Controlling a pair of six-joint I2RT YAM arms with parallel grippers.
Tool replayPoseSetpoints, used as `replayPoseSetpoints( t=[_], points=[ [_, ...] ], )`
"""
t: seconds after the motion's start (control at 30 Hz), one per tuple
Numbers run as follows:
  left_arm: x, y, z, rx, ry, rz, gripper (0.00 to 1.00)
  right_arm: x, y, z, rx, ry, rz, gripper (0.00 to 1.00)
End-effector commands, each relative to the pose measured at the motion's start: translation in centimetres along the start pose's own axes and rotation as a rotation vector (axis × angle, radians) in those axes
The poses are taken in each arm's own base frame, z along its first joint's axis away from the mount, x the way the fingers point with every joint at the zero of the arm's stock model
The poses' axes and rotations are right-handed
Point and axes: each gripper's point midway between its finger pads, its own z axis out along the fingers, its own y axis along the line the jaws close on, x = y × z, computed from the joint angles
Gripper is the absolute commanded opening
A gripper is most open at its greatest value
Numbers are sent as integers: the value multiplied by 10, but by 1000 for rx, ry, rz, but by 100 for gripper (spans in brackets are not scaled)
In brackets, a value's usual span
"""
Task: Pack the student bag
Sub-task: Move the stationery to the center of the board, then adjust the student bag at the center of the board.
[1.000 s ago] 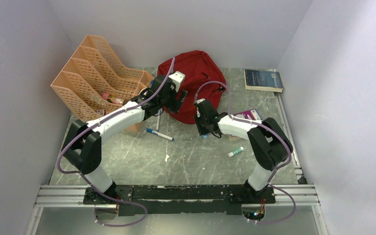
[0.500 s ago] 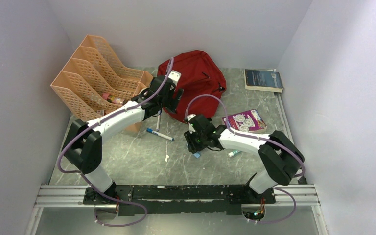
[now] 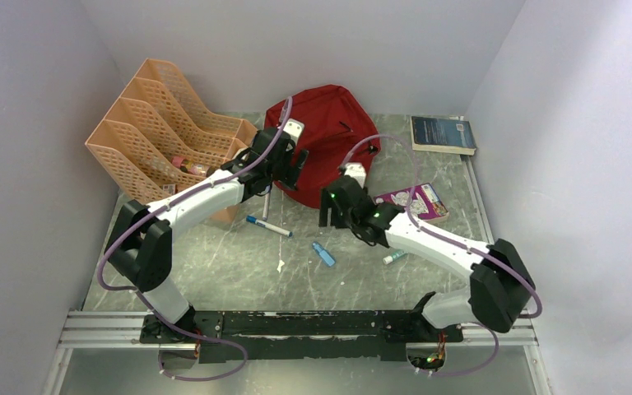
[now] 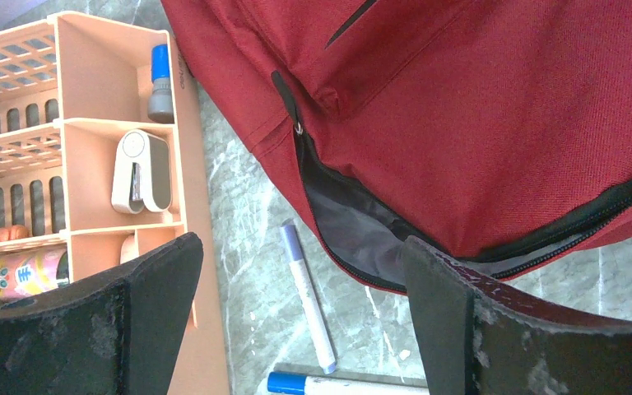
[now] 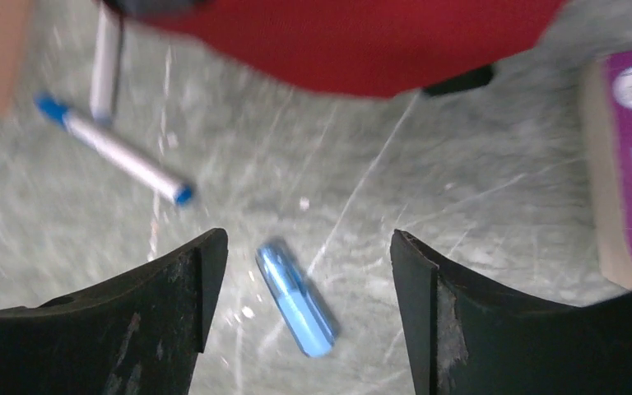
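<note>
the student bag [image 3: 329, 132] is sitting at the far middle of the table, slumped just beside the orange file organiser [image 3: 164, 132], with its zip gaping on the near side and grey lining [image 4: 354, 226] showing. the left gripper [image 4: 300, 247] is hanging right at that mouth with its jaws spread wide and nothing between them - so nothing is propping the flap up. the right gripper [image 5: 304, 247] is also released, hovering empty over a small blue tube [image 5: 295, 298] lying loose on the table.

what i'm worrying about: that tube looks round, so a slightly off re-grab could be sending it rolling toward the blue-capped marker [image 3: 268, 225] or off to the glue stick [image 3: 395, 256]. and with the bag's mouth unheld, the soft fabric could be sagging shut just as something is coming in. both arms are also crowding the same corner of the bag, so a bump looks possible.

compared with a second ago - the right gripper was pinching the blue tube up near the bag's edge, then dipped down, and now it's lifting back toward the bag with jaws parted and the tube left on the table. the left arm is barely moving.
</note>
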Motion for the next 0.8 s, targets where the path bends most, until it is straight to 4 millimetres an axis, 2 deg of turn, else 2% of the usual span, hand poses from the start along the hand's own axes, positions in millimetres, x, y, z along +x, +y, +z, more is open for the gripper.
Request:
replayPoseSetpoints(
  t=[0.0,0.07,0.1,0.2,0.27,0.43,0.6,0.77],
  points=[
    [-16,1,0,1,-33,-22,95,-73,-29,-27,210,-293,377,81],
    [-17,0,-1,7,-35,-23,95,-92,-28,-31,205,-353,471,95],
    [-17,0,-1,8,-36,-23,95,-98,-27,-29,199,-363,511,98],
    [-19,1,-4,5,-44,-22,95,-113,-32,-16,206,-338,585,99],
    [-19,2,-5,4,-47,-23,95,-118,-46,-4,239,-291,646,100],
    [-20,0,-5,14,-49,-22,95,-121,-65,23,267,-208,700,100],
    [-20,0,-5,20,-50,-18,95,-109,-74,40,277,-164,661,98],
    [-17,-6,-2,42,-42,-12,95,-76,-81,46,270,-112,661,88]
  ],
)
